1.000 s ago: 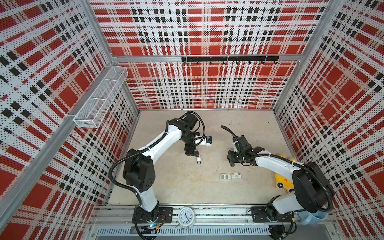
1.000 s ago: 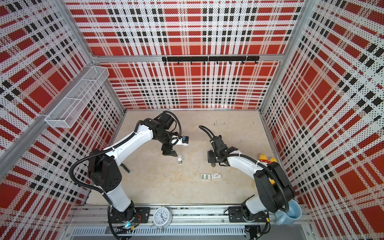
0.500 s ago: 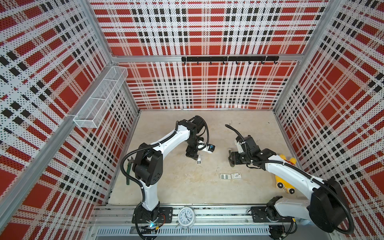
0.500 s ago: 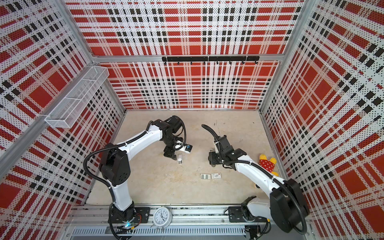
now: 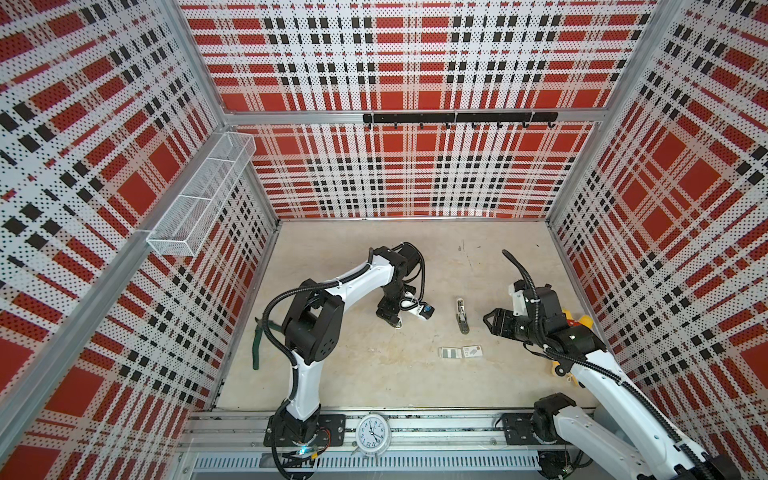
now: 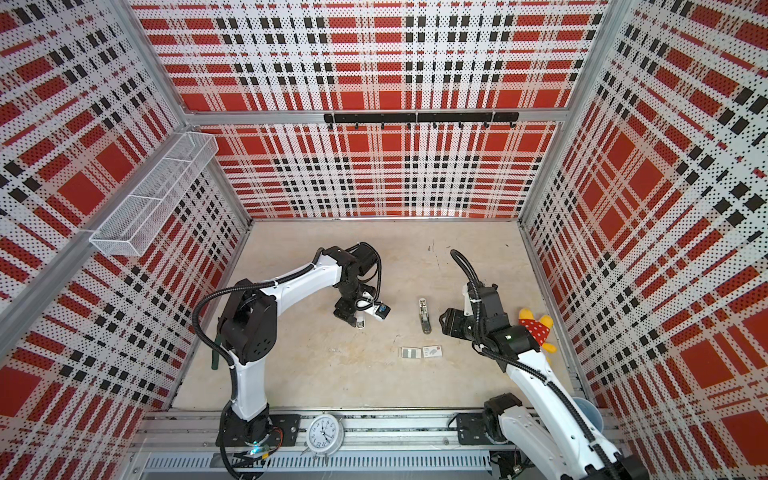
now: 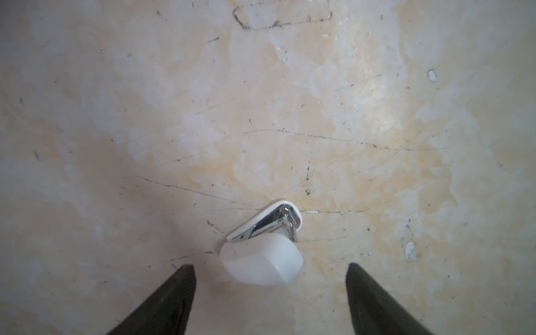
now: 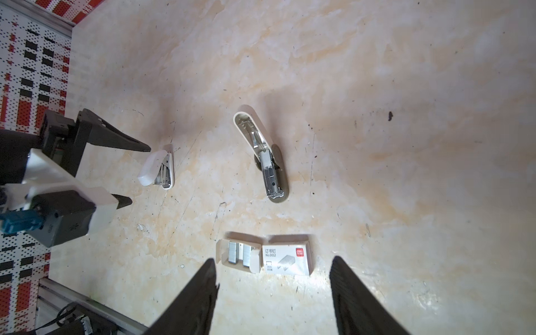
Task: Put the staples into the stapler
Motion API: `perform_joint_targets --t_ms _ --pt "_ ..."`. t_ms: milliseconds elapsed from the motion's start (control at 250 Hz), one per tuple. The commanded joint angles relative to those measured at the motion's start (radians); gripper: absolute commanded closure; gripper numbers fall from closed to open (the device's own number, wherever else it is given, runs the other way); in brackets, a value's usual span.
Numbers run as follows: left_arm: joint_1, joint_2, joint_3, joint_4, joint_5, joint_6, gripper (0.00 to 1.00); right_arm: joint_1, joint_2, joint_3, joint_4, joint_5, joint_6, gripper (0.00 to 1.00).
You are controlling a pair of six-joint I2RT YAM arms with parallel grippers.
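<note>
My right gripper [image 8: 273, 259] is released, jaws apart, holding nothing. Near its tips, at the lower middle of the right wrist view, the staples [image 8: 236, 255] lie in their small white tray [image 8: 223, 259], just beside the printed sleeve [image 8: 285, 259]. The opened stapler [image 8: 262, 158] lies in the centre, well apart from them. My left gripper [image 7: 270, 266] is released too, over a small white stapler [image 7: 261, 255]. I fear the thin strips can slip or break if I pinch tray and sleeve together.

Scuffed tabletop [image 5: 374, 374] carries stapler [image 5: 461, 316], small stapler [image 8: 156, 168], staples [image 8: 232, 253], sleeve [image 8: 285, 259].
</note>
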Motion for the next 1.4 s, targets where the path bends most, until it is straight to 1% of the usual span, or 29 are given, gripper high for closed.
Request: perform_joint_targets --t_ms 0,164,408,564,764,848,916,1016,1128,1257,1397 --pt "-0.002 0.023 0.017 0.001 -0.051 0.211 0.17 -0.007 -0.012 -0.014 -0.010 -0.003 0.021 0.36" --pt "-0.005 0.032 -0.011 0.005 -0.086 0.251 0.19 -0.007 0.017 -0.015 0.004 0.002 0.019 0.36" --pt "0.004 0.041 -0.053 0.066 -0.085 0.280 0.22 -0.008 0.046 -0.002 0.010 0.007 0.013 0.37" --pt "0.015 0.042 -0.068 0.102 -0.076 0.285 0.26 -0.009 0.048 -0.003 0.012 0.016 0.018 0.37" --pt "0.037 0.038 -0.077 0.121 -0.073 0.279 0.35 -0.011 0.058 -0.011 0.029 0.022 0.019 0.38" --pt "0.041 0.029 -0.085 0.123 -0.072 0.274 0.42 -0.011 0.068 -0.017 0.042 0.021 0.018 0.39" --pt "0.043 0.019 -0.096 0.124 -0.071 0.274 0.45 -0.011 0.077 -0.023 0.053 0.020 0.018 0.39" --pt "0.039 0.008 -0.106 0.123 -0.058 0.266 0.45 -0.013 0.088 -0.029 0.067 0.017 0.018 0.39" --pt "0.031 0.004 -0.106 0.125 -0.045 0.251 0.41 -0.013 0.093 -0.033 0.071 0.015 0.019 0.39" --pt "0.027 0.001 -0.098 0.125 -0.030 0.227 0.41 -0.013 0.084 -0.037 0.071 0.019 0.021 0.39" --pt "0.026 -0.009 -0.086 0.120 -0.004 0.185 0.47 -0.014 0.087 -0.042 0.084 0.017 0.024 0.39"
